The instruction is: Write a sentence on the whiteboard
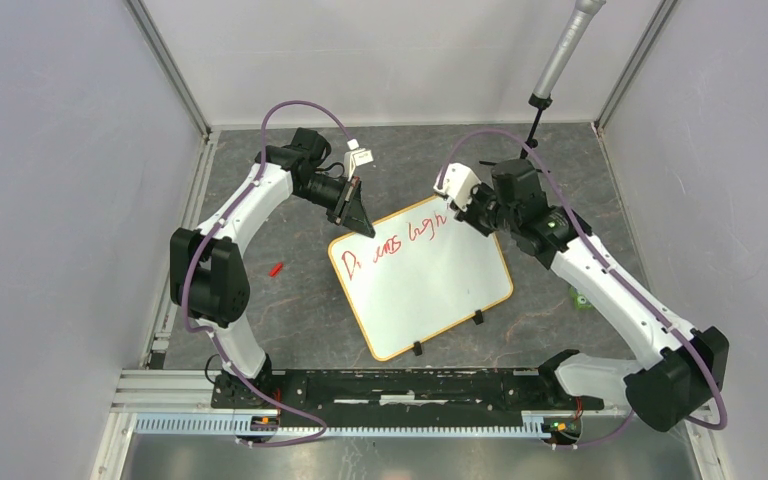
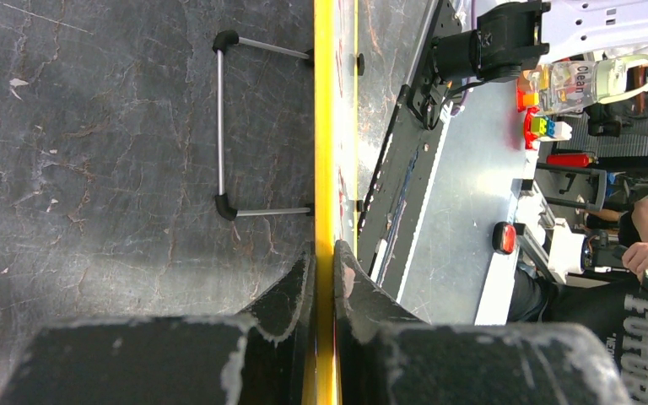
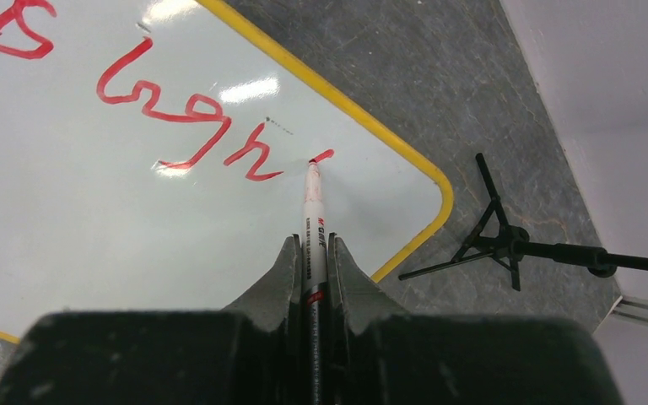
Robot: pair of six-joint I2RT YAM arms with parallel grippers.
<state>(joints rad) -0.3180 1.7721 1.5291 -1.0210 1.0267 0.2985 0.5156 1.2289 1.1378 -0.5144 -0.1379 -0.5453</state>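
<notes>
One whiteboard (image 1: 430,290), white with an orange-yellow rim and two black clips (image 1: 479,320) on its near edge, lies askew at the middle of the worktop (image 1: 300,320). One slanted red sentence (image 1: 400,242) runs along its far edge. The left end effector (image 1: 363,226) pinches the rim. The right end effector (image 1: 450,207) grips one marker (image 3: 313,211), its tip touching the board.

stand (image 1: 560,58) near whiteboard (image 1: 440,290) corner, red cap (image 1: 276,269) leftward

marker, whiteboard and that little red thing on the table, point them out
marker (image 3: 313,215): right wrist view, white barrel behind the tip
whiteboard (image 1: 430,290): top view, bare white face, lower half
little red thing (image 1: 276,269): top view, its middle, left of the whiteboard
</notes>
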